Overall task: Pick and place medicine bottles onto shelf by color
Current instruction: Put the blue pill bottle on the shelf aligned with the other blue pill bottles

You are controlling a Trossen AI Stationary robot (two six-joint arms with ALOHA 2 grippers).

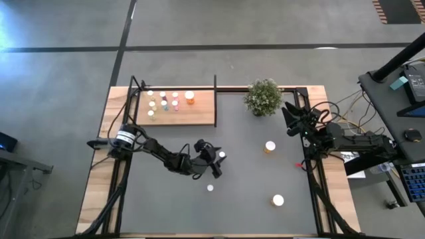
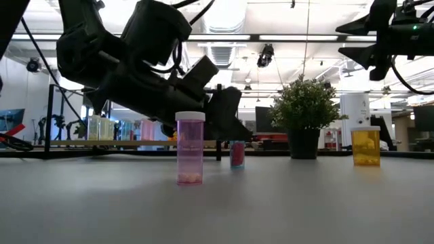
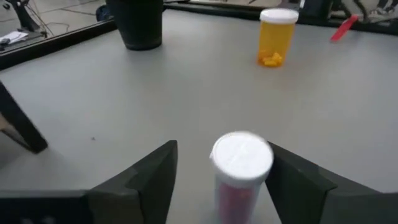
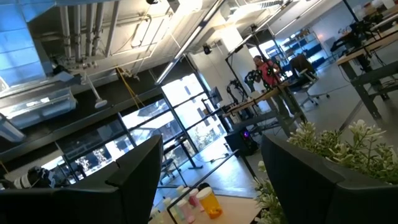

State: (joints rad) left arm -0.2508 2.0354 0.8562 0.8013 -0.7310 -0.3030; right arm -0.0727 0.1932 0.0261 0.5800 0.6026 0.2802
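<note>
Worktop (image 1: 252,199): dark grey, fills the centre of the high view.

Shelf (image 1: 199,114): light-wood board, upper left of the worktop, already carrying several small medicine bottles (image 1: 163,101).

Potted plant (image 1: 263,97): upper centre, not part of the job.

Right gripper (image 1: 289,118): parked at the right edge beside the plant, raised, fingers spread and empty.

Left gripper (image 1: 218,164): centre of the worktop, low; fingers part-open, straddling a blue bottle (image 3: 241,171) without visibly clamping it.

Loose bottles: orange bottle (image 1: 269,147) right of centre, two more white caps lower centre and lower right.

Step in hand, by my reading: grasping the blue bottle. Next calls for closing, lifting, carrying to the shelf's blue group.
</note>
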